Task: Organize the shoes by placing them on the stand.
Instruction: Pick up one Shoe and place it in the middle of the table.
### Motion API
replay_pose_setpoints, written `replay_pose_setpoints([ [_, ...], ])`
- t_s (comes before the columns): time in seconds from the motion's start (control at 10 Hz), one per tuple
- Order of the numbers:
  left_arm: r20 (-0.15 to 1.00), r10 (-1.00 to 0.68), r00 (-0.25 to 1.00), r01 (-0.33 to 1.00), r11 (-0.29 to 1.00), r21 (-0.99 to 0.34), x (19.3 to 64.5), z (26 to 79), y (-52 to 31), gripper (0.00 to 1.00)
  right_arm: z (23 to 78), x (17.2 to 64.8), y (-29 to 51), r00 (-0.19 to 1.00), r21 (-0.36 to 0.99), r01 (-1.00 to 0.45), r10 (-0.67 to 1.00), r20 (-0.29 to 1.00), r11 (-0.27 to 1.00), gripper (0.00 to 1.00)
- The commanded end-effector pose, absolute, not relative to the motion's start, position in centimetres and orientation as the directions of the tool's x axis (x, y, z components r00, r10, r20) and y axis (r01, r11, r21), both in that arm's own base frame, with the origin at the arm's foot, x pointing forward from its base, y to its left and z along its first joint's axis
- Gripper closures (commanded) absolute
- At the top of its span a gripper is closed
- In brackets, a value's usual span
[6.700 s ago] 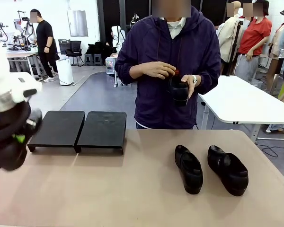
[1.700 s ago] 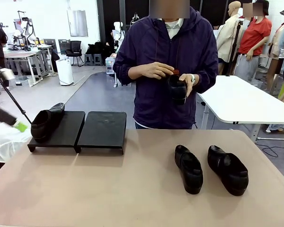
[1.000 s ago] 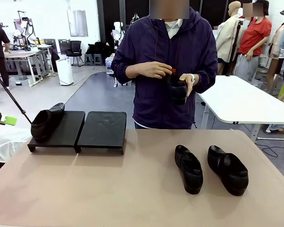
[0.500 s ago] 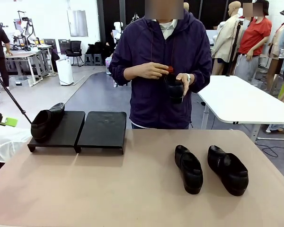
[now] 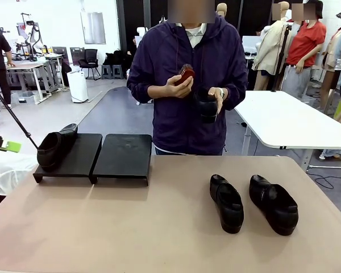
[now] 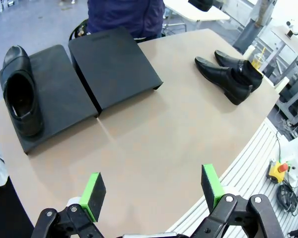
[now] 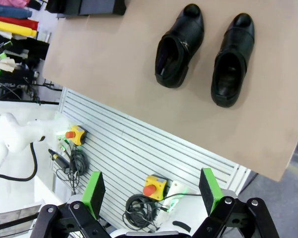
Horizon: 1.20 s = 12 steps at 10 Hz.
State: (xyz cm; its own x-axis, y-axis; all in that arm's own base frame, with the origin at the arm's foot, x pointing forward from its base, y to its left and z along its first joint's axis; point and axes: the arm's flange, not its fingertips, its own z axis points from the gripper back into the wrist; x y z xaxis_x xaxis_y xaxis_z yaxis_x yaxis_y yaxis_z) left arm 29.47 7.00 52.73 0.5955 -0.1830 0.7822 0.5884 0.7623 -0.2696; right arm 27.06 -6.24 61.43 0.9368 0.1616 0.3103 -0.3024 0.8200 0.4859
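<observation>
Left gripper [image 6: 152, 187] has its jaws wide apart on nothing, and so does the right gripper [image 7: 151, 187]. One glossy black shoe [image 5: 55, 146] lies on the left end of the stand [image 5: 122, 151], long axis front to back, toe towards the person [image 5: 182, 74]. Two shoes [image 5: 226, 202] [image 5: 273, 203] sit on the table [image 5: 131, 227], well right of the stand, toes pointing the same way. The fourth shoe [image 5: 207, 107] is up in the person's grip, beyond the stand.

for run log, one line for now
stand: one shoe; table: two shoes; person: holds fourth shoe; left pincer open; right pincer open
</observation>
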Motion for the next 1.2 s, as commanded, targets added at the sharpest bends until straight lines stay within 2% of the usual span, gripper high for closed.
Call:
replay_pose_setpoints([
  [0.0, 0.779, -0.193, 0.597, 0.591, 0.762, -0.264, 29.1, 52.6, 7.0, 0.0, 61.7, 27.1, -6.5, 0.935, 0.479, -0.309, 0.171, 0.31, 0.822, 0.0],
  [0.1, 0.779, -0.193, 0.597, 0.591, 0.762, -0.264, 29.1, 52.6, 7.0, 0.0, 61.4, 27.1, -6.2, 0.937, 0.486, -0.302, 0.162, 0.31, 0.82, 0.0],
  [0.2, 0.779, -0.193, 0.597, 0.591, 0.762, -0.264, 29.1, 52.6, 7.0, 0.0, 62.1, 28.5, -3.6, 0.954, 0.405, -0.259, 0.166, 0.251, 0.877, 0.0],
  [0.4, 0.779, -0.193, 0.597, 0.591, 0.762, -0.264, 29.1, 52.6, 7.0, 0.0, 62.3, 31.6, 2.4, 0.93, 0.199, -0.324, 0.271, 0.249, 0.925, 0.0],
  [0.6, 0.779, -0.193, 0.597, 0.591, 0.762, -0.264, 29.1, 52.6, 7.0, 0.0, 62.0, 31.8, 5.5, 0.921, -0.044, -0.257, 0.259, 0.292, 0.965, 0.0],
  [0.7, 0.779, -0.193, 0.597, 0.591, 0.762, -0.264, 29.1, 52.6, 7.0, 0.0, 62.2, 31.0, 5.7, 0.898, -0.077, -0.255, 0.266, 0.351, 0.964, 0.0],
  [0.9, 0.779, -0.193, 0.597, 0.591, 0.762, -0.264, 29.1, 52.6, 7.0, 0.0, 62.8, 29.3, 4.9, 0.887, -0.077, -0.307, 0.315, 0.338, 0.948, 0.0],
  [1.0, 0.779, -0.193, 0.597, 0.591, 0.762, -0.264, 29.1, 52.6, 7.0, 0.0, 62.9, 31.4, 6.7, 0.891, -0.073, -0.304, 0.311, 0.331, 0.95, 0.0],
  [1.1, 0.779, -0.193, 0.597, 0.591, 0.762, -0.264, 29.1, 52.6, 7.0, 0.0, 63.2, 30.6, 6.0, 0.886, -0.092, -0.301, 0.314, 0.34, 0.949, 0.0],
])
